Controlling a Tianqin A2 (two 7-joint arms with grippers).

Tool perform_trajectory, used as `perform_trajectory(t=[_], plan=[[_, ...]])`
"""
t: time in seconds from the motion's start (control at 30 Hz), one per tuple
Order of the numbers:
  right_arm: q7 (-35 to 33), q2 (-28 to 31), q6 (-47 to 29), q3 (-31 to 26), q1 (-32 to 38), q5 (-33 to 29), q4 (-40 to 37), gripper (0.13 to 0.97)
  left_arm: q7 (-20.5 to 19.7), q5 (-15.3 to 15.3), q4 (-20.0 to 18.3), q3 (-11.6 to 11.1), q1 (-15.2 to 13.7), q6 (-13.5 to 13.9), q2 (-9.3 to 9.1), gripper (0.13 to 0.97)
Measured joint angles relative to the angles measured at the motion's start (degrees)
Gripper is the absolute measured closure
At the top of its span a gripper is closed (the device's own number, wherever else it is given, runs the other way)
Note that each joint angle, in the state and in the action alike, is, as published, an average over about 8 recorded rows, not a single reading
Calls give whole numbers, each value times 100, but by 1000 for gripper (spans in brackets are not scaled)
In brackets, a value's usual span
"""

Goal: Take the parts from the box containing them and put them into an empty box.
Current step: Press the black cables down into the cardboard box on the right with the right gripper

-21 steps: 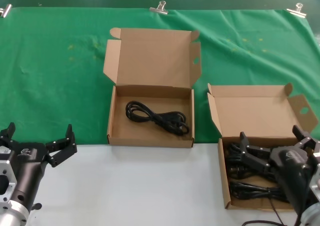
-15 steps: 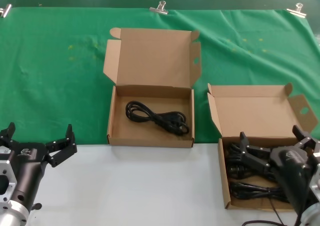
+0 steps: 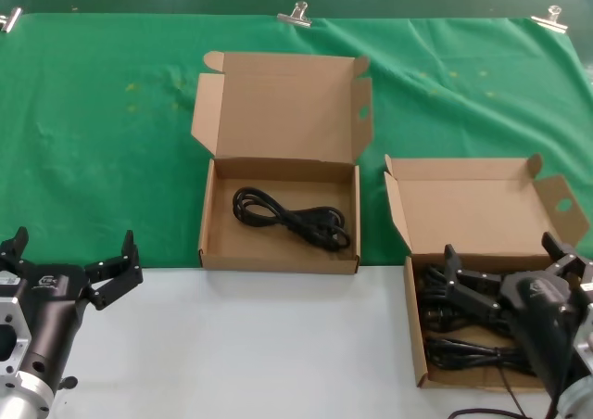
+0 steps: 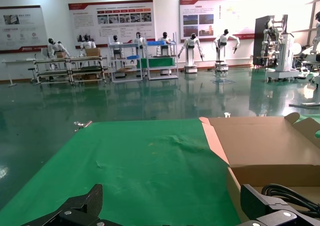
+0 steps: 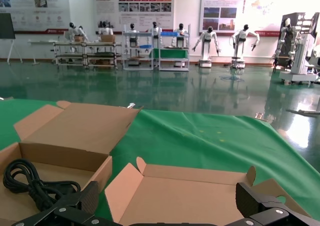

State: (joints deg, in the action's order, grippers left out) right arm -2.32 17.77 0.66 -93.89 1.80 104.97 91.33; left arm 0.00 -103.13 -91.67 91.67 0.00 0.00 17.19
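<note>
Two plain brown boxes [image 3: 278,113] [image 3: 482,215] are sitting centre and lower right on a green cloth [image 3: 93,132]. Black cords [image 3: 292,220] are lying inside. A white table [image 3: 250,345] is filling the bottom.

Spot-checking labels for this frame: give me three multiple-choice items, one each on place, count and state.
1. Where is the right gripper?
A. over the right-hand open cardboard box of black cords
B. over the middle box
C. on the green cloth

2. How many looped black power cords lie in the middle open cardboard box?
A. none
B. one
C. four

3. How are the left gripper's fingers?
A. shut on a cord
B. spread open, holding nothing
C. out of view

Key: 1 A, it hangs above those cords; 2 B, a single bundle; 3 B, fingers apart over the white tabletop.
</note>
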Motion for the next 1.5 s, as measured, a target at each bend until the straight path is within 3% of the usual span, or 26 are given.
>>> perform_trajectory(t=[1.2, 1.5], plan=[[-1, 9, 2, -7, -4, -1, 13, 129, 0, 0, 0, 0, 0, 0, 0, 132], [-58, 416, 224, -193, -128, 142, 229, 129, 0, 0, 0, 0, 0, 0, 0, 132]])
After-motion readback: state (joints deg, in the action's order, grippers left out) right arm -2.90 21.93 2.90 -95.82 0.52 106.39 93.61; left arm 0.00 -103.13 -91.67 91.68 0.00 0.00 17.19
